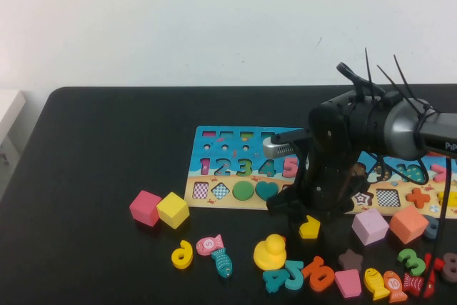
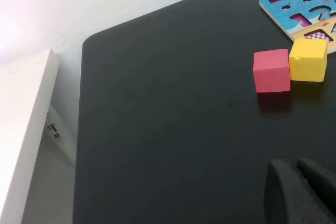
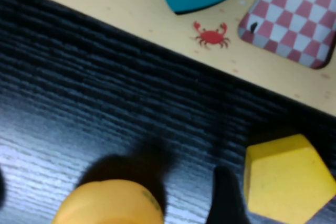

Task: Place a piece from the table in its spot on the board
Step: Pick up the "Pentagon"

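The right gripper [image 1: 308,221] hangs low, fingers apart around the yellow pentagon-shaped block [image 1: 309,228] beside the colourful wooden puzzle board [image 1: 214,169], seemingly to grasp it; left gripper [image 2: 299,192] parked, fingers together

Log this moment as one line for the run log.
right gripper: low over table beside yellow pentagon piece, not gripped | left gripper: parked over bare table | board: pentagon not placed
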Motion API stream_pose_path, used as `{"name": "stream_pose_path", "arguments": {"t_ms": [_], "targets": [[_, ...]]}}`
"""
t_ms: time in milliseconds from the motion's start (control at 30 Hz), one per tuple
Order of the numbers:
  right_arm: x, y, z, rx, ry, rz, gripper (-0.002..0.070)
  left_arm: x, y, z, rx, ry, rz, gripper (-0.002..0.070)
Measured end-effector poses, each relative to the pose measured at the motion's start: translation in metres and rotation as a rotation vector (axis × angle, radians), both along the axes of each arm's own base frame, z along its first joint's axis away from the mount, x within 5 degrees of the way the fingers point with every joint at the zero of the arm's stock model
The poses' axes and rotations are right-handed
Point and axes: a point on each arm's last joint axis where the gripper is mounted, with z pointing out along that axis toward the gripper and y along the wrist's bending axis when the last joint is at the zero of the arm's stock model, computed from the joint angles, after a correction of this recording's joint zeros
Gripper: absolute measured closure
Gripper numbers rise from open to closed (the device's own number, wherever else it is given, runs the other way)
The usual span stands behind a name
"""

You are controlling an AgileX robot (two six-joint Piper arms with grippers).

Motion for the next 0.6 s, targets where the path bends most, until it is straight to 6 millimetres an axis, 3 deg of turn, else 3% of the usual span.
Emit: {"name": "stream_pose_path", "arguments": {"t_ms": [600], "targets": [[0.0,0.0,-0.013,-0.018,0.026,0.001,0.0307,0.0,0.0,0.0,0.0,0.0,0.0,0.0677]]}}
